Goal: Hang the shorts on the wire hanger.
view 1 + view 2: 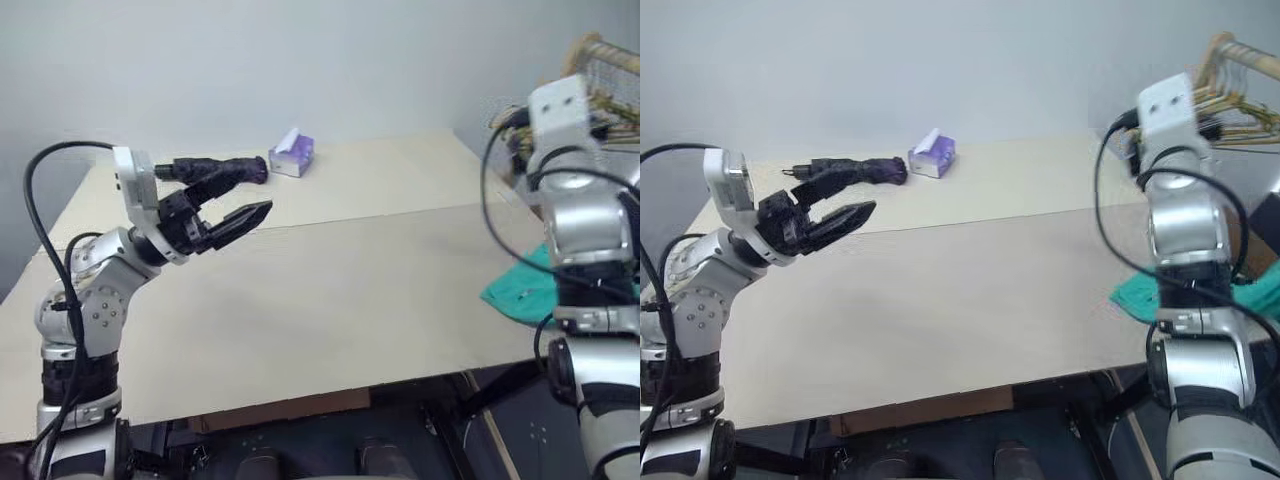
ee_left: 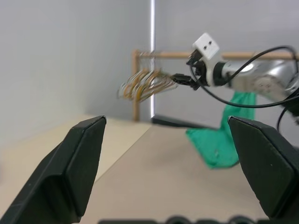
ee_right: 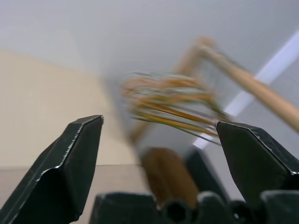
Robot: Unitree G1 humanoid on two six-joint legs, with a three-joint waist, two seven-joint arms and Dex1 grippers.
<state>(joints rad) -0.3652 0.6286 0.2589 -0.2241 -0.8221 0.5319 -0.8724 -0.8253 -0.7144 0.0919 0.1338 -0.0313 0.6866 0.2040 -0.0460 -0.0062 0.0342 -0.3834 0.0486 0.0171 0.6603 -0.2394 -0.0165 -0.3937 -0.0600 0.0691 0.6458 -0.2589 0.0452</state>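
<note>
Both end effectors, left [image 1: 235, 195] and right [image 3: 159, 144], gape wide, holding nothing.

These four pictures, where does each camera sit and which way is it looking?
Left eye view: on the head, looking down over the table; both arms show, the left gripper open.
Right eye view: beside it, same scene; tissue box at the far edge.
Left wrist view: along its own open fingers, across the table to the shorts and the right arm.
Right wrist view: between the open right gripper fingers, toward the bunch of hangers on the wooden rack.
Both wrist views share the hangers.
</note>
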